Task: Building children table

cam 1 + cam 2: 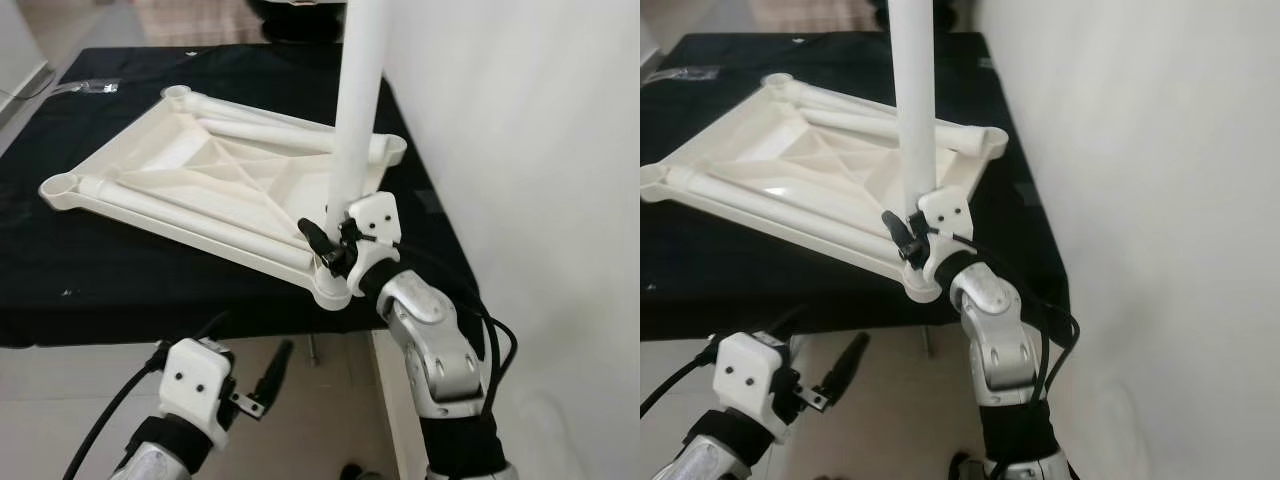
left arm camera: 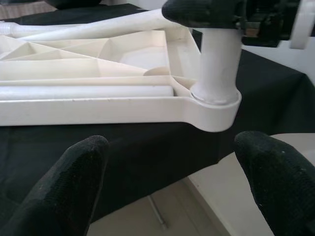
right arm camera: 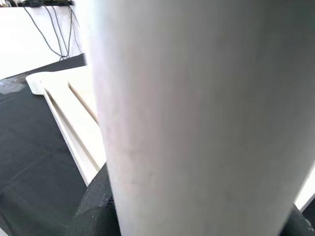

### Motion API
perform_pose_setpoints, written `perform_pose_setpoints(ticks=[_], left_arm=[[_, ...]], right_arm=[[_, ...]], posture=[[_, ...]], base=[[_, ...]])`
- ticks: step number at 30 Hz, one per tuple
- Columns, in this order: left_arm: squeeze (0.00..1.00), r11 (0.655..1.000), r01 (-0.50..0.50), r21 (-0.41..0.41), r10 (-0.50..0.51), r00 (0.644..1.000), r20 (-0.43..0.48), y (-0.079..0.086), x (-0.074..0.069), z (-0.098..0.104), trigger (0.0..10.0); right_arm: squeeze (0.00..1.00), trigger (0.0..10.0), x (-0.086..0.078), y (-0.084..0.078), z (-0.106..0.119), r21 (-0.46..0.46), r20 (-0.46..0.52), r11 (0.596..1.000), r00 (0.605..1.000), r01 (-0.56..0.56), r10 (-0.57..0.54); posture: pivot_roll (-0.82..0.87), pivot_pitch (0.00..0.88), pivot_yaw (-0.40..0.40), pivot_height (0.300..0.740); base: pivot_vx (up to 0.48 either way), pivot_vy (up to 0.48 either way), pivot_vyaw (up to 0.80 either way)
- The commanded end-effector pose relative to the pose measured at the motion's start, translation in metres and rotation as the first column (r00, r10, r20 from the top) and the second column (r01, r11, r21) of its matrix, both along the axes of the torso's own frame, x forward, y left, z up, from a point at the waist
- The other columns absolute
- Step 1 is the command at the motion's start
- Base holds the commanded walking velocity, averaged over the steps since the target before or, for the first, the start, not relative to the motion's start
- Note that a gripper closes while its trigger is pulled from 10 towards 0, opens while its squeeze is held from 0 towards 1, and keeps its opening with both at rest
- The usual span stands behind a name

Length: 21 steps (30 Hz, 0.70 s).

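A white plastic table top [image 1: 215, 175] lies upside down on a black-covered table [image 1: 120, 280], its ribbed underside up. A white tubular leg [image 1: 357, 110] stands upright in the near right corner socket [image 1: 332, 287]. My right gripper [image 1: 335, 240] is shut on the base of this leg, just above the socket; the leg [image 3: 197, 118] fills its wrist view. Three more loose legs [image 1: 265, 130] lie on the top. My left gripper [image 1: 270, 380] hangs open in front of the table's front edge, its fingers [image 2: 74, 182] apart, facing the socket [image 2: 214, 105].
A white wall [image 1: 520, 150] runs close along the right side of the table. The table's front edge [image 1: 150, 335] drops to a pale floor [image 1: 60, 400]. A small clear bag [image 1: 90, 88] lies at the far left of the black cloth.
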<state>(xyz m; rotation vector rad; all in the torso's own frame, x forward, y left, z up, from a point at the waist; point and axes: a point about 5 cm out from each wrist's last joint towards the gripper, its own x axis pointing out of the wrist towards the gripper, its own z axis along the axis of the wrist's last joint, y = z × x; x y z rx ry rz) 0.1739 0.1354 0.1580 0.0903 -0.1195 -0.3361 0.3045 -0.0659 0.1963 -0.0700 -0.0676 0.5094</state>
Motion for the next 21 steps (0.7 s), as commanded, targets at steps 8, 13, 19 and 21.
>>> perform_pose_setpoints(ticks=[8, 13, 19, 21], left_arm=[[0.0, 1.0, -0.007, 0.016, 0.007, 1.0, 0.005, 0.001, 0.007, -0.004, 10.0], [0.0, 1.0, -0.014, 0.018, 0.013, 1.0, 0.01, 0.001, 0.008, -0.003, 10.0], [0.0, 1.0, -0.009, 0.016, 0.009, 1.0, 0.014, 0.0, 0.009, -0.003, 10.0], [0.0, 1.0, -0.008, 0.016, 0.008, 1.0, 0.014, 0.0, 0.009, -0.003, 10.0]], right_arm=[[0.0, 10.0, 0.012, 0.026, -0.019, 0.029, -0.116, 0.999, 0.993, -0.018, 0.021], [1.0, 10.0, 0.002, 0.031, -0.004, 0.117, -0.089, 0.987, 0.989, -0.111, 0.122], [0.0, 10.0, -0.002, 0.024, -0.001, 0.051, -0.053, 0.885, 0.884, -0.462, 0.464], [0.0, 10.0, 0.001, 0.02, -0.004, 0.01, -0.066, 0.853, 0.851, -0.521, 0.521]], posture=[[0.03, 0.171, -0.062, 0.74], [0.03, 0.17, -0.06, 0.74], [0.03, 0.178, -0.06, 0.74], [0.03, 0.181, -0.062, 0.74]], base=[[0.0, 0.0, 0.0], [0.0, 0.0, 0.0], [0.0, 0.0, 0.0], [0.0, 0.0, 0.0]])
